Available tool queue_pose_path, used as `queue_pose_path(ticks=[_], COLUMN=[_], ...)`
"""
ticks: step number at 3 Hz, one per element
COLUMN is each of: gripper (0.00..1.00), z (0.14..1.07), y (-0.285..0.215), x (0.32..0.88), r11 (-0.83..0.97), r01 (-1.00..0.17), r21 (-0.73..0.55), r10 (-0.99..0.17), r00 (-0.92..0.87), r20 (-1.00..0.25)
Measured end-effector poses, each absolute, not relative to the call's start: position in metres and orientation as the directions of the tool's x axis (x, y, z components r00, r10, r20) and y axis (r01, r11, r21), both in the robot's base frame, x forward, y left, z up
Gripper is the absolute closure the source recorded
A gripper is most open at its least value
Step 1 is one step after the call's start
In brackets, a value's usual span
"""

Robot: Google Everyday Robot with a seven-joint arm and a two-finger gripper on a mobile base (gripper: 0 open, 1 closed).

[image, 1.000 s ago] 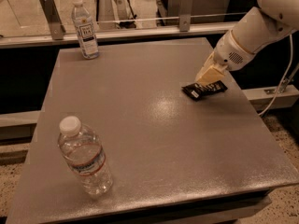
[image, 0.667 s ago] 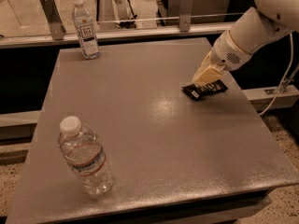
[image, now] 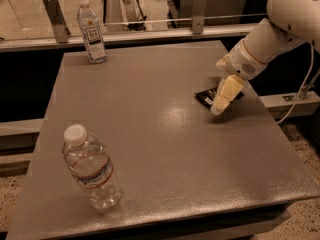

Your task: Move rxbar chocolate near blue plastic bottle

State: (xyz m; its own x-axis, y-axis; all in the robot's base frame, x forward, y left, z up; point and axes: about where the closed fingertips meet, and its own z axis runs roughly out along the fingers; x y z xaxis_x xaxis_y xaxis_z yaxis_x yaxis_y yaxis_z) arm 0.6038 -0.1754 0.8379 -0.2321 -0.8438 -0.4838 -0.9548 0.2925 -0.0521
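Note:
The rxbar chocolate (image: 206,97), a flat black wrapper, lies on the grey table (image: 160,134) at the right side. My gripper (image: 220,103) reaches down from the upper right and sits over the bar's right part, hiding it, with its tip at the table surface. The blue plastic bottle (image: 91,30), slim with a white cap and white label, stands upright at the table's far left corner, far from the bar and the gripper.
A wider clear ribbed bottle (image: 91,168) with a red-and-white label band stands upright near the front left of the table. A metal rail with posts (image: 199,6) runs behind the table. A cable (image: 300,96) hangs at the right.
My gripper has come down and slightly toward the front, now covering more of the rxbar. The bar and both bottles have stayed in place.

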Motion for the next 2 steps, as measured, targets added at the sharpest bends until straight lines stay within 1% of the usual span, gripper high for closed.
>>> queue_pose_path(ticks=[1,2], gripper=[0.03,0.25], z=[0.8272,0.8221], y=[-0.1832,-0.1875], x=[0.6076,0.6087], r11=[0.297,0.300], r01=[-0.954,-0.953], r21=[-0.040,-0.033], r10=[-0.846,-0.846], r00=[-0.243,-0.250], r20=[-0.474,-0.472])
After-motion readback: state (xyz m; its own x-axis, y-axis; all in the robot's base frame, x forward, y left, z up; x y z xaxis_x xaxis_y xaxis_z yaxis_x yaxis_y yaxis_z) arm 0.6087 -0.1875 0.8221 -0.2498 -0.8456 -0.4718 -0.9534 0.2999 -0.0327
